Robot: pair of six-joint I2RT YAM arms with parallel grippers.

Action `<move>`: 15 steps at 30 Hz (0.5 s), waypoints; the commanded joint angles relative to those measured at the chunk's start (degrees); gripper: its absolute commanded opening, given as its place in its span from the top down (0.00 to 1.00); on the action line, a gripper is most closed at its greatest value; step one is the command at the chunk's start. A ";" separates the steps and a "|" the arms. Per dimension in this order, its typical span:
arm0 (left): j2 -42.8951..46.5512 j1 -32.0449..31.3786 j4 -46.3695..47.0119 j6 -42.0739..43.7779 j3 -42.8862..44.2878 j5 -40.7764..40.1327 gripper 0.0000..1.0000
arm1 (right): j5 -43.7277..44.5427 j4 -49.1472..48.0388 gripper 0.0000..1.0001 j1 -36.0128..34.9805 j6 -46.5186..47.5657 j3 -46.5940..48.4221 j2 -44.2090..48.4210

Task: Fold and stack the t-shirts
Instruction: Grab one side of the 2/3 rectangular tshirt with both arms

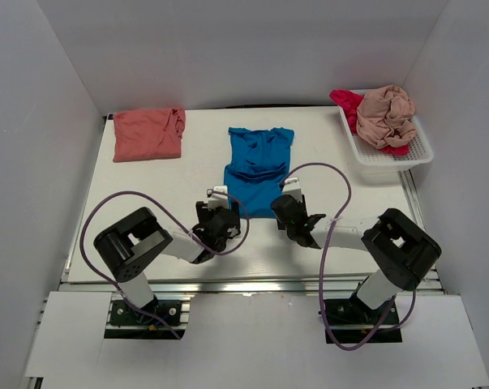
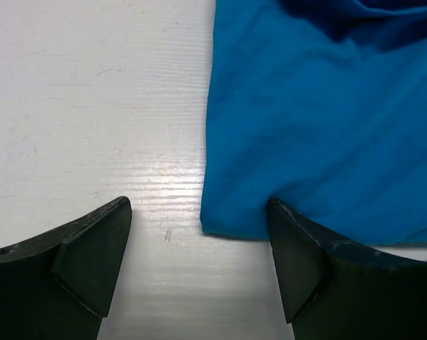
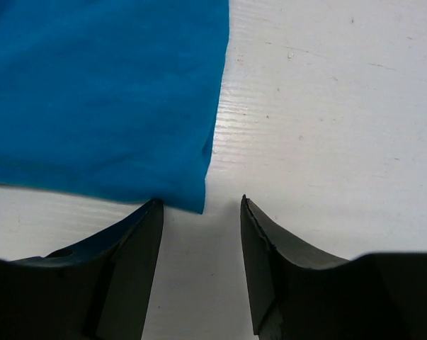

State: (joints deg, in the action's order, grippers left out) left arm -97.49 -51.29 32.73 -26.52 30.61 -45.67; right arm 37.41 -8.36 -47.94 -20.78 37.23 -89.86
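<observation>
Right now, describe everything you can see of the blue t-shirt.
The blue t-shirt is bright blue, soft cotton-looking cloth, lying flat on the white table, a narrow rectangle rumpled across its middle, near hem straight. The open left gripper and right gripper each straddle a near corner; whether they touch it I cannot tell.

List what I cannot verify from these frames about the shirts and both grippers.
- Left gripper, right gripper, wrist views: jaws open; whether a finger touches the blue shirt is unclear.
- Top view: both grippers hide the blue shirt's near corners; the wrist views crop the rest.
- Magenta-red shirt, top view: mostly buried under the beige-pink shirt in the basket.
- Salmon shirt, top view: fold layers too small to count.
</observation>
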 commanded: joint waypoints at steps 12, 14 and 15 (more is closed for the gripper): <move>-1.91 0.66 4.45 -0.72 1.47 4.36 0.18 | -2.25 -3.77 0.52 0.66 -0.50 2.67 -2.86; -2.00 0.66 4.97 -0.63 1.47 4.54 0.19 | -2.25 -3.94 0.56 0.66 -0.23 2.84 -3.56; -2.17 0.75 5.06 -0.63 1.47 4.62 0.19 | -2.25 -4.03 0.59 0.66 -0.23 2.93 -3.74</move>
State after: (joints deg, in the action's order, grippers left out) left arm -99.74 -50.46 35.94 -26.85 30.89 -42.30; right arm 35.33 -10.83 -47.53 -20.82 38.52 -92.42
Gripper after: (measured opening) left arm 0.813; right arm 0.427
